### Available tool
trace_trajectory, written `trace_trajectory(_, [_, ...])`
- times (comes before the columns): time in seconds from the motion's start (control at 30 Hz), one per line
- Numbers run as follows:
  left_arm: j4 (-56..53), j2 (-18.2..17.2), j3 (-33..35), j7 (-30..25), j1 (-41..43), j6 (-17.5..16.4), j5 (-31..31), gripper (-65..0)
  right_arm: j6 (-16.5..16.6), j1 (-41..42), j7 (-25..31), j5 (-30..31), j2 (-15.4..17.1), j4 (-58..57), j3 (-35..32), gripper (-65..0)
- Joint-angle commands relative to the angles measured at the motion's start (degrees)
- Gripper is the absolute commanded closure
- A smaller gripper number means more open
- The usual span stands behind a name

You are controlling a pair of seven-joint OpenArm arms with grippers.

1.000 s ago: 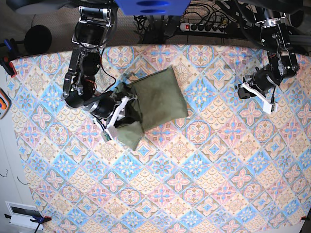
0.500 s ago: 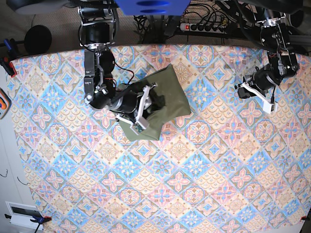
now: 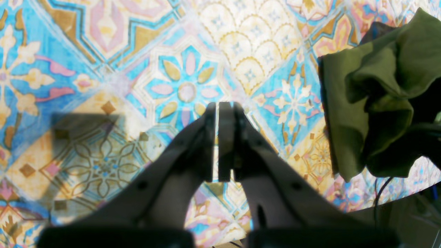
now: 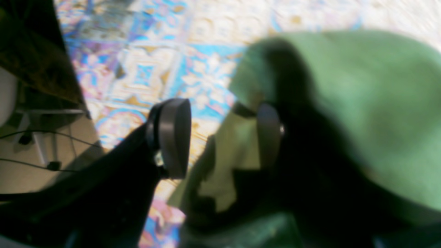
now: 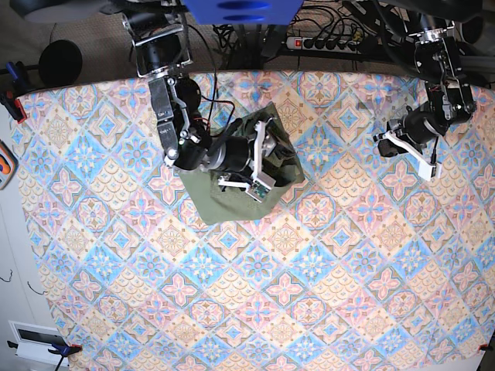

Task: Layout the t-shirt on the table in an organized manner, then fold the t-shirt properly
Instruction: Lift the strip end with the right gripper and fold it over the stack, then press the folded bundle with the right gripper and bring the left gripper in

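The olive-green t-shirt (image 5: 224, 197) lies folded into a small bundle on the patterned table (image 5: 325, 278), left of centre toward the back. My right gripper (image 5: 261, 164) hovers over the shirt's right half. In the right wrist view its fingers (image 4: 174, 137) stand apart; this right gripper (image 4: 220, 137) is open, with a loose fold of the t-shirt (image 4: 361, 103) lying against the far finger. My left gripper (image 5: 402, 148) hangs at the back right, well away from the shirt. The left gripper (image 3: 218, 144) is shut on nothing above the table (image 3: 186, 69), and the t-shirt (image 3: 344, 113) shows at that view's right.
A power strip (image 5: 325, 42) and cables lie behind the table's back edge. An orange object (image 5: 4, 166) sits at the left edge and a clamp (image 5: 11, 100) holds the cover at the back left corner.
My right arm has swung right, carrying the shirt's lower-left part over onto the rest. Its jaws went from shut to open. The left arm has not moved.
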Motion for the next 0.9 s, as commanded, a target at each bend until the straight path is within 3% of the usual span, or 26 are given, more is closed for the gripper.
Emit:
trace_trajectory(0.0, [0.7,-0.8,-0.3,-0.8,-0.3,-0.2,-0.8,-0.6,0.2,0.8,1.5,1.3,0.2,2.6,0.0,-29.9])
trace_trajectory(0.4, [1.1,0.8,-0.2,-0.7,-0.2,-0.2,-0.7,-0.6,0.2,-0.6,2.3,1.5,3.4,13.5,0.0,-29.7])
trace_trajectory(0.53, [1.1,0.8,-0.2,-0.7,-0.2,-0.2,-0.7,-0.6,0.2,-1.6,2.7,1.4,5.6,13.5,0.4,-22.0])
trace_trajectory(0.7, [0.9,0.8,-0.2,-0.7,-0.2,-0.2,-0.7,-0.6,0.2,-1.5,4.5,1.4,5.9,12.1,7.1,-8.4])
trace_trajectory(0.87, [1.1,0.8,2.3,-0.8,-0.2,-0.2,-0.8,-0.6,0.2,-0.2,6.6,1.4,5.9,5.3,10.1,-5.5])
